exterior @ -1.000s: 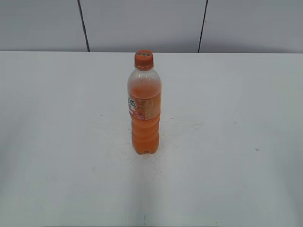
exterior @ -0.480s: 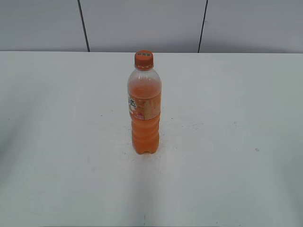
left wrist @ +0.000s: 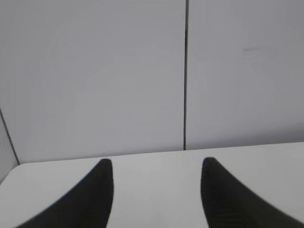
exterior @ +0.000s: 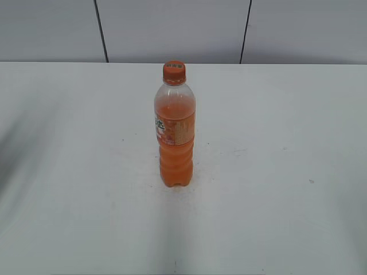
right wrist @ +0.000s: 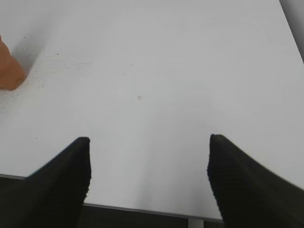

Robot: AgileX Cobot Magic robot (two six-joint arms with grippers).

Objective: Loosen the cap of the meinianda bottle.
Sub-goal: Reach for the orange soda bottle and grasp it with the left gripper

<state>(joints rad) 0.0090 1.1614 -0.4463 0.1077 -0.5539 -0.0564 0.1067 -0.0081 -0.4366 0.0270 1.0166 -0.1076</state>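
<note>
The meinianda bottle (exterior: pixel 175 134) stands upright in the middle of the white table, filled with orange drink, its label facing left. The orange cap (exterior: pixel 174 73) sits on its neck. Neither gripper shows in the exterior view. In the left wrist view my left gripper (left wrist: pixel 156 164) is open and empty, facing the far table edge and the wall. In the right wrist view my right gripper (right wrist: pixel 148 140) is open and empty above the table's near edge; the bottle's orange base (right wrist: pixel 8 71) shows at the far left of that view.
The white table (exterior: pixel 275 172) runs to a grey panelled wall (exterior: pixel 172 28) at the back. The table's near edge (right wrist: pixel 142 208) shows in the right wrist view. A soft shadow lies on the table's left side (exterior: pixel 17 149).
The bottle has not moved. The shadow on the left side of the table has grown darker and wider.
</note>
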